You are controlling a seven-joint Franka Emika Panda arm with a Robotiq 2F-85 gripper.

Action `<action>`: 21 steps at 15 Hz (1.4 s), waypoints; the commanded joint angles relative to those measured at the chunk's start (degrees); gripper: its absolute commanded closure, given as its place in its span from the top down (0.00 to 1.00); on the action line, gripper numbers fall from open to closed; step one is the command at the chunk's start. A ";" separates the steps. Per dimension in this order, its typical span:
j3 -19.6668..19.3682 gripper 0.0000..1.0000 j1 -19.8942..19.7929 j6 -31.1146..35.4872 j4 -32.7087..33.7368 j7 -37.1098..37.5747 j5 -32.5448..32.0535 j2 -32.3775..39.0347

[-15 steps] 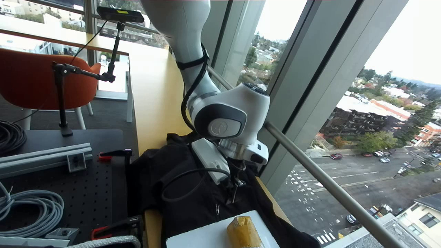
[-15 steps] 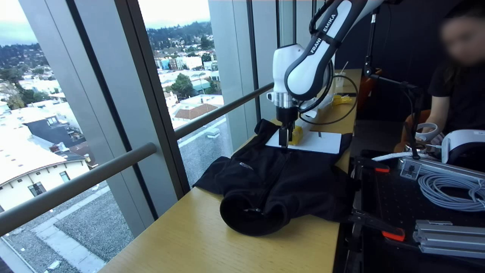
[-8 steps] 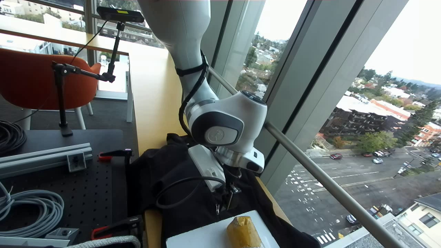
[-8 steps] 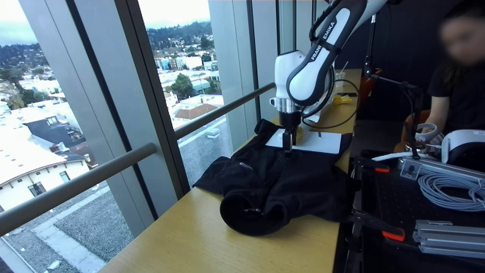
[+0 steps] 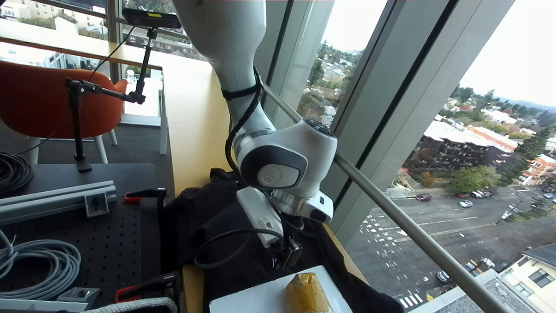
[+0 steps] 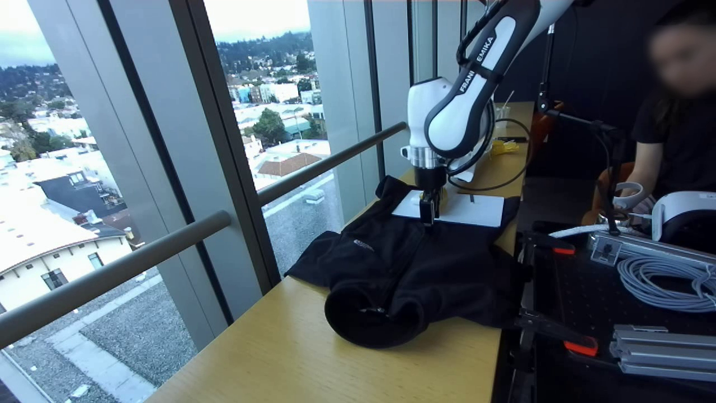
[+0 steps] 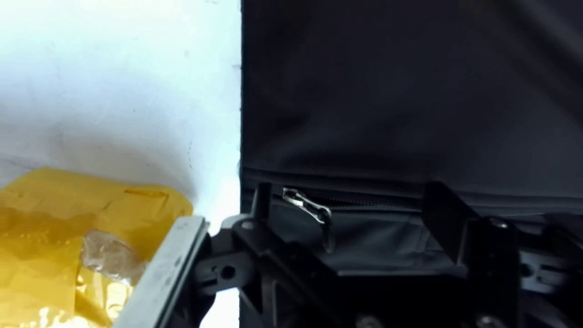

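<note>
A black jacket (image 6: 386,263) lies spread on the wooden table. My gripper (image 7: 350,200) points down at it, low over its front zipper, with the jaws apart. Between its fingers (image 7: 444,214) in the wrist view is a silver zipper pull (image 7: 307,205) with a dark tab, nearer the left finger and not gripped. Whether the fingertips touch the cloth, I cannot tell. Right of the pull the zipper teeth are slightly parted. Beside the gripper a white board (image 7: 136,91) rests on the jacket, carrying a yellow wrapped package (image 7: 91,228). In both exterior views the gripper (image 5: 283,262) hovers near the board's edge.
A metal rail (image 6: 330,162) runs along the windows on one side of the table. Opposite stands a dark perforated cart top (image 5: 117,234) with coiled grey cable (image 5: 43,269), aluminium bars (image 5: 56,200) and clamps (image 6: 579,344). A person (image 6: 677,112) sits beyond it.
The arm has come down, bringing the gripper closer to the jacket at the zipper, with a slight sideways shift. Jacket, board and package look the same.
</note>
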 commanded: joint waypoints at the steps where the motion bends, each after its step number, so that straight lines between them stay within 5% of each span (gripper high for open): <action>1: -0.18 0.52 -0.49 -0.95 1.30 0.49 -1.31 0.49; 3: -0.30 0.40 -0.53 -1.09 1.95 0.39 -1.52 0.48; 8: -0.74 0.81 -1.10 -1.30 4.33 -0.03 -2.46 1.08; 10: -0.76 0.79 -1.38 -1.11 4.36 -0.04 -2.71 1.17; 13: -0.59 0.64 -1.33 -0.78 3.79 0.15 -2.80 1.20; 21: -0.52 0.01 -1.32 -0.91 4.44 0.16 -2.74 1.96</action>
